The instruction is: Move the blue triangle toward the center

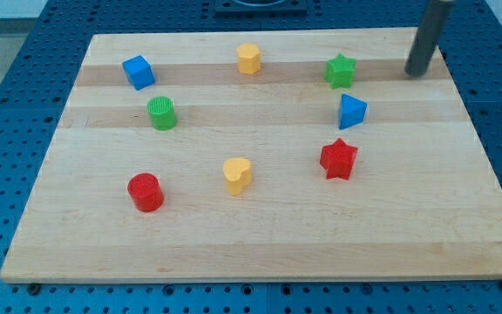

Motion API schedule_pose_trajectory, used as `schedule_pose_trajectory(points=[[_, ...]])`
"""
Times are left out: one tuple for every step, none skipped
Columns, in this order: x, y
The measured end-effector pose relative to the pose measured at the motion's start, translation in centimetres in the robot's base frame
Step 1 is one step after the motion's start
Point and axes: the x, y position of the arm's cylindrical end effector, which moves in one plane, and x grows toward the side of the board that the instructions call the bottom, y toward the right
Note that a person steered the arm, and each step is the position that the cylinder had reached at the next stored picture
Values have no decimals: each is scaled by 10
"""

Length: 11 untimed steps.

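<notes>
My tip [417, 73], a bare rod holding nothing, stood up-right of the blue triangle [351, 112], approaching; next came pushing leftward.

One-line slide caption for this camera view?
My tip rests near the board's top right, up and right of the blue triangle, not touching it.

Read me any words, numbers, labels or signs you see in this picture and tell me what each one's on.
None: no readable text anywhere in the camera view.
The wooden board is bare wood grain.
The blocks, including the blue triangle and the green star, carry no marks.
My tip is a plain dark rod, up and to the view's right of the blue triangle.
</notes>
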Motion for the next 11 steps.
schedule_pose_trajectory(points=[[5,0],[52,-27],[61,-32],[61,-58],[61,-99],[61,-130],[61,-138],[75,-117],[95,-111],[98,-115],[95,-136]])
